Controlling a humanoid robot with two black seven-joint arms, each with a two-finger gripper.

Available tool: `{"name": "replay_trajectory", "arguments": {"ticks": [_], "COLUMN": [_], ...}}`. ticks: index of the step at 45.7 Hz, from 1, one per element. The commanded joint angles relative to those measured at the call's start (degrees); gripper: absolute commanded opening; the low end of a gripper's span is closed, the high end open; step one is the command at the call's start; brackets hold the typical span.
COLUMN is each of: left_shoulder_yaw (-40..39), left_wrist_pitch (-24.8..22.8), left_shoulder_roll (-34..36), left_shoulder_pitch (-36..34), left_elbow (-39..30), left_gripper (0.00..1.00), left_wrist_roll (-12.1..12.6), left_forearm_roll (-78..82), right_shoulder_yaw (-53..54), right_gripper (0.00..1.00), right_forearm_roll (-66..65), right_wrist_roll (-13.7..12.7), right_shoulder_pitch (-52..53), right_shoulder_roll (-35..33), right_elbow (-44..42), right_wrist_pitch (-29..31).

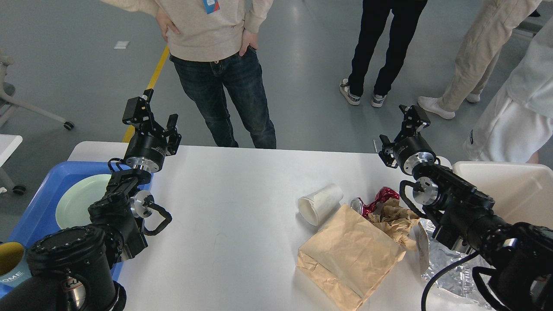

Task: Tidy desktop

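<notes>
The white desktop point(233, 207) fills the middle of the head view. On its right side lie a white paper cup point(322, 203) on its side, a crushed red can point(375, 201), crumpled brown paper point(395, 220), a flat brown paper bag point(350, 255) and a silver crinkled wrapper point(449, 268). My left gripper point(155, 117) is raised over the far left edge, open and empty. My right gripper point(402, 131) is raised over the far right edge, above and behind the can, open and empty.
A blue tray point(34, 216) at the left holds a pale green plate point(80, 203); a cup with a yellow inside point(11, 259) stands at its near end. An off-white bin point(510, 190) stands at the right. Several people stand beyond the far edge.
</notes>
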Motion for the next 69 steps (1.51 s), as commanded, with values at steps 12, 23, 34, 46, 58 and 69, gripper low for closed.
{"name": "replay_trajectory", "arguments": {"ticks": [12, 23, 34, 46, 58, 69], "left_shoulder_yaw": [0.00, 0.00, 0.00, 0.00, 0.00, 0.00], "left_wrist_pitch": [0.00, 0.00, 0.00, 0.00, 0.00, 0.00], "left_shoulder_roll": [0.00, 0.00, 0.00, 0.00, 0.00, 0.00], "left_shoulder_pitch": [0.00, 0.00, 0.00, 0.00, 0.00, 0.00], "left_elbow": [0.00, 0.00, 0.00, 0.00, 0.00, 0.00], "left_gripper": [0.97, 0.96, 0.96, 0.96, 0.97, 0.97], "left_wrist_roll": [0.00, 0.00, 0.00, 0.00, 0.00, 0.00], "left_forearm_roll": [0.01, 0.01, 0.01, 0.01, 0.01, 0.01], "right_shoulder_yaw": [-0.29, 0.24, -0.65, -17.58, -48.07, -78.85], "right_gripper": [1.00, 1.00, 1.00, 1.00, 1.00, 1.00], "right_forearm_roll": [0.00, 0.09, -0.18, -15.54, -20.30, -19.95], "right_wrist_roll": [0.26, 0.52, 0.35, 0.17, -0.70, -2.82], "right_shoulder_pitch": [0.16, 2.53, 2.88, 7.36, 14.30, 21.07], "right_shoulder_roll": [-0.10, -0.10, -2.90, -9.23, -9.06, -7.30], "right_elbow": [0.16, 0.51, 0.69, -0.10, -1.33, 3.06], "right_wrist_pitch": [0.61, 0.70, 8.51, 13.27, 11.60, 14.32]}}
